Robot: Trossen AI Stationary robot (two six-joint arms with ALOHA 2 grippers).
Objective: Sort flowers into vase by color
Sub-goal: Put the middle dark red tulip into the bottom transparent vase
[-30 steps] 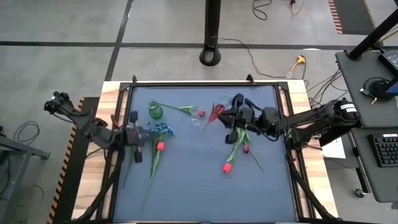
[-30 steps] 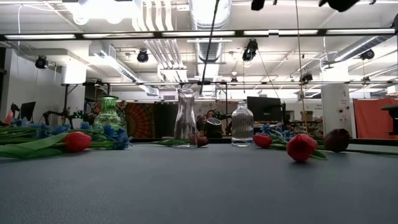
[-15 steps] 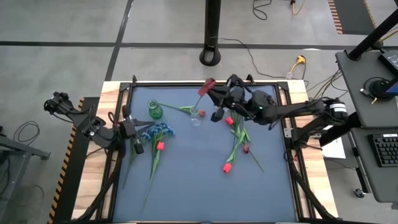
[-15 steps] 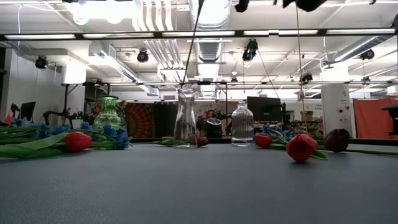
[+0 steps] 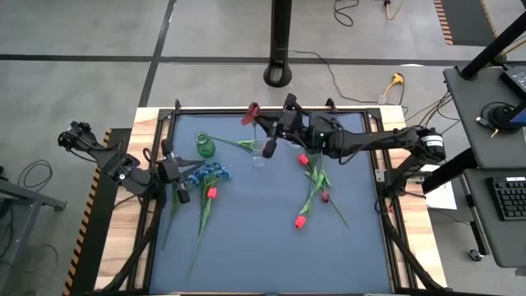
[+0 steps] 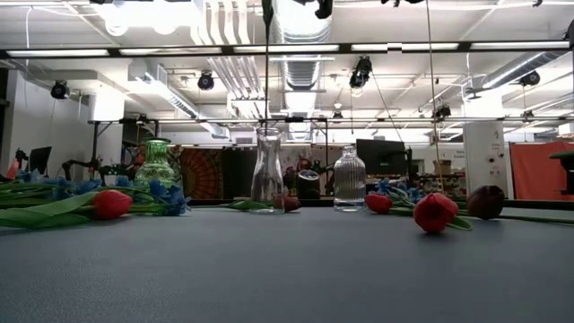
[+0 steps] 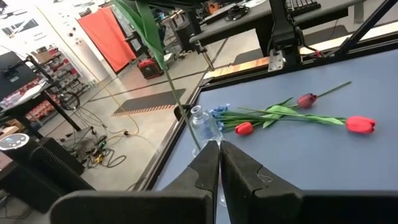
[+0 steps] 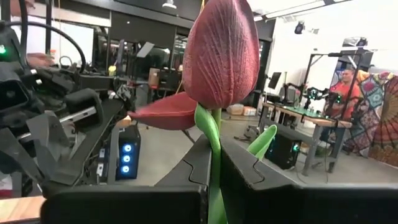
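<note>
My right gripper (image 5: 267, 127) is high over the table's far middle, shut on a red tulip (image 5: 251, 111) whose bud (image 8: 221, 50) stands above the fingers. Its thin stem (image 6: 266, 72) hangs straight down to the mouth of the tall clear vase (image 6: 267, 170); whether it goes inside, I cannot tell. A green vase (image 5: 204, 146) and a ribbed clear bottle (image 6: 348, 178) stand beside it. My left gripper (image 5: 181, 191) is shut and empty, raised near the blue flowers (image 5: 209, 173) lying at the table's left. My right gripper pinches the red tulip's green stem (image 8: 214, 155) between its two fingers, just below the bud. The flower is lifted clear of the table, bud up, and the long stem hangs plumb below the fingers.
Red tulips lie on the blue mat right of centre (image 5: 300, 220), (image 5: 325, 197), (image 5: 302, 159), and one lies beside the blue flowers (image 5: 211, 193). A green-stemmed flower (image 5: 234, 142) lies between the green vase and the clear one. Raised frame edges (image 5: 374, 164) border the mat.
My right gripper has swung toward the table's far left, carrying the already lifted red tulip; the stem has gone from slanting to hanging straight above the clear vase. My left gripper has drawn back slightly toward the left edge.
</note>
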